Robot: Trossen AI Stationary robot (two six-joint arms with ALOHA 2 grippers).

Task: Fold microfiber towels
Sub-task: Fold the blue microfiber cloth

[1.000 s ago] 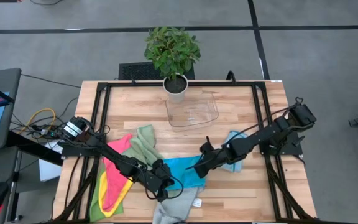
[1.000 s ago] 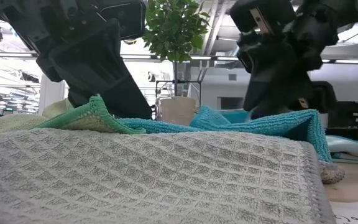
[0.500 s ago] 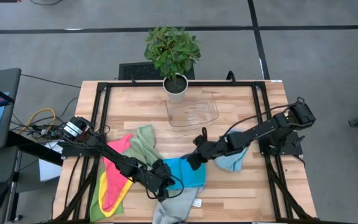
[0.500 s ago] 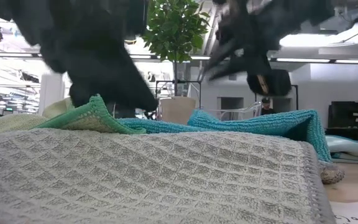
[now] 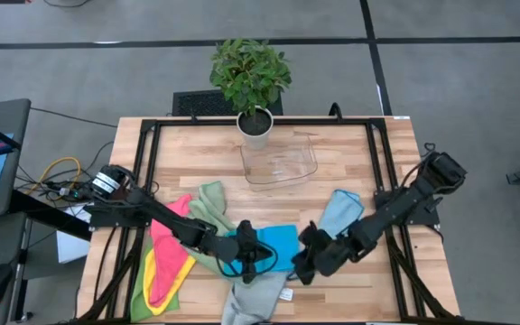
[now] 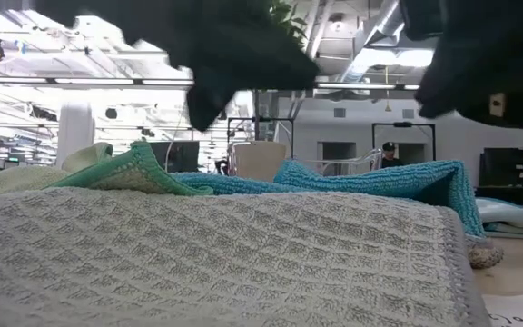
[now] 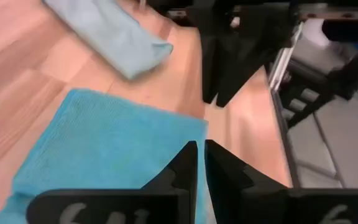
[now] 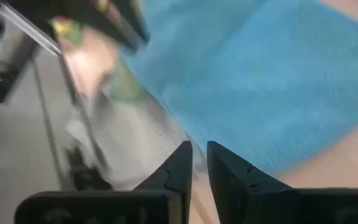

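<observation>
A bright blue microfiber towel (image 5: 276, 244) (image 7: 104, 143) (image 8: 260, 81) lies flat near the table's front middle. My left gripper (image 5: 265, 256) (image 7: 200, 152) hovers over its middle, shut, with nothing between the fingers. My right gripper (image 5: 299, 265) (image 8: 199, 155) hangs just right of that towel, pointing toward it, its fingers all but together and holding nothing. A light blue towel (image 5: 339, 213) (image 7: 117, 34) lies to the right, and a grey waffle towel (image 5: 253, 305) (image 6: 207, 254) lies at the near edge. Green (image 5: 208, 209) and pink-and-yellow (image 5: 162, 271) towels are heaped at the left.
A potted plant (image 5: 255, 125) and a clear plastic tray (image 5: 283, 162) stand at the far middle. Black frame rails (image 5: 379, 171) run along both table sides. Bare wood shows at the near right (image 5: 368, 289) and far left.
My left gripper has risen and gone toward the table's right, from the blue towel's near left part to above its middle. My right gripper swung left over the blue towel, then back toward the near edge. The towels lie as before.
</observation>
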